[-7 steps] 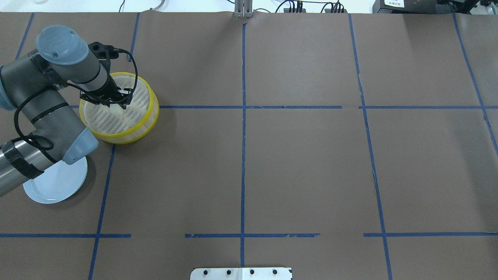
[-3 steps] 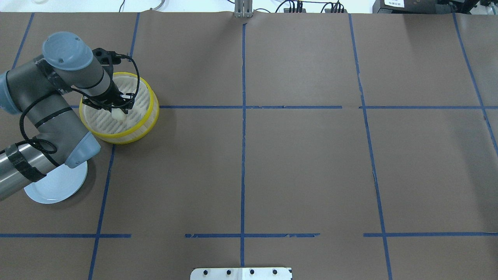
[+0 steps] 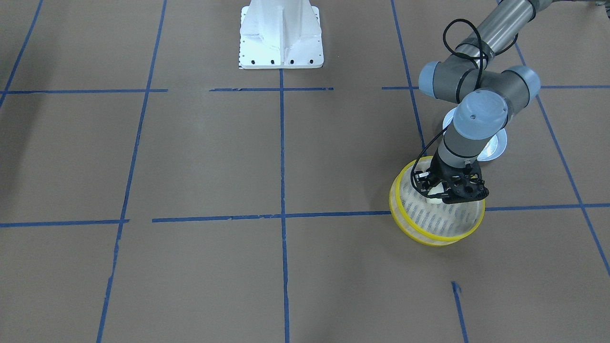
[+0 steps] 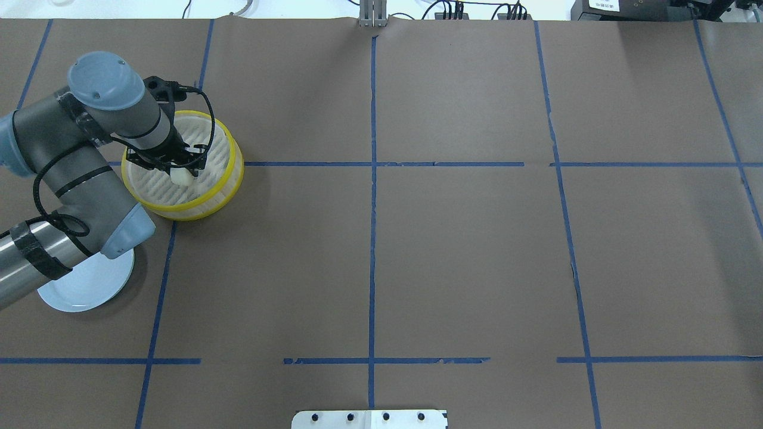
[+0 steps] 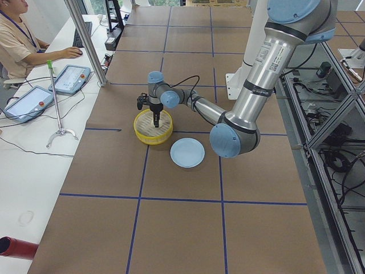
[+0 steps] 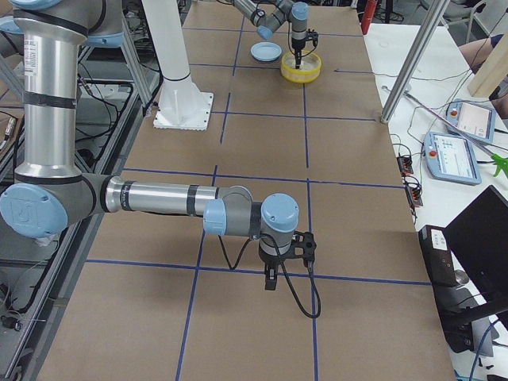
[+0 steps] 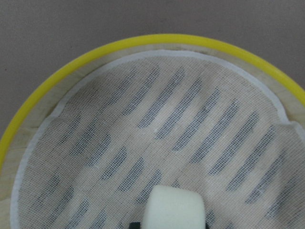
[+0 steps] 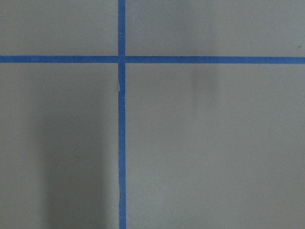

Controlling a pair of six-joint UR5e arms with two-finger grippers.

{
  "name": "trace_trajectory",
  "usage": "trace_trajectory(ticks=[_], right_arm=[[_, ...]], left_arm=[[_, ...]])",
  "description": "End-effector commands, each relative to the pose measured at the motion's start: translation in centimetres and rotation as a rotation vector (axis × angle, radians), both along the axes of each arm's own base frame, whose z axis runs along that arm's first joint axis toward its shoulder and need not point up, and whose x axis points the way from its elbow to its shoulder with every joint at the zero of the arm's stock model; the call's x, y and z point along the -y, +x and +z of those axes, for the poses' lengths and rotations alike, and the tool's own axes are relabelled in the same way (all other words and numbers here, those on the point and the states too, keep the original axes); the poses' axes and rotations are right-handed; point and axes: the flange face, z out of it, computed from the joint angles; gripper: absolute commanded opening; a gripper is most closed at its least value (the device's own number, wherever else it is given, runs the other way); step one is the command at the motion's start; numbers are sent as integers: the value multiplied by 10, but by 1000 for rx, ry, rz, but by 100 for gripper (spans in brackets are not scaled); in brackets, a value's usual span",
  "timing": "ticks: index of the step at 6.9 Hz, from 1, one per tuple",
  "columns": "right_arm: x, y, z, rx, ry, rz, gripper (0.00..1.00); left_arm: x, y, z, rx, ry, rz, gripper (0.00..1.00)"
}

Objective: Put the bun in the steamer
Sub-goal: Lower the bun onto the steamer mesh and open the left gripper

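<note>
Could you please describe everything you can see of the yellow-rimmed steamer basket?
The round, shallow steamer basket has bright yellow rims top and bottom, pale sides and a slotted floor under what looks like white mesh cloth. It sits upright on the brown paper-covered table, on the robot's left, apart from the pale blue plate. The left gripper reaches down inside it with the small cream-white bun at its tip; whether the bun touches the floor is unclear.

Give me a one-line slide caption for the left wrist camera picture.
Cream-white bun at the frame's bottom edge, inside the yellow-rimmed steamer with its mesh-lined slotted floor.
</note>
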Motion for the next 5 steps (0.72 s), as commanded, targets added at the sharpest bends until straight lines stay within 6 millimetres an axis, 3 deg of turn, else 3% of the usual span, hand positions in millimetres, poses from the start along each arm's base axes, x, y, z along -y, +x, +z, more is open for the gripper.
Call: trace_trajectory(ticks=[1,2,3,4,5], right_arm=[[0,0,0,0,0,0,100],[0,0,0,0,0,0,100],[0,0,0,0,0,0,100],[0,0,0,0,0,0,100],[0,0,0,0,0,0,100]], left_arm=[[-1,0,-2,-2,5,4,90],[-1,-2,-3,-1,10,6,99],[10,-20,-3,-5,16,-8,99],[38,-81,-13,-26,60,-25,99],[46,-158,1,-63,88,-8,99]])
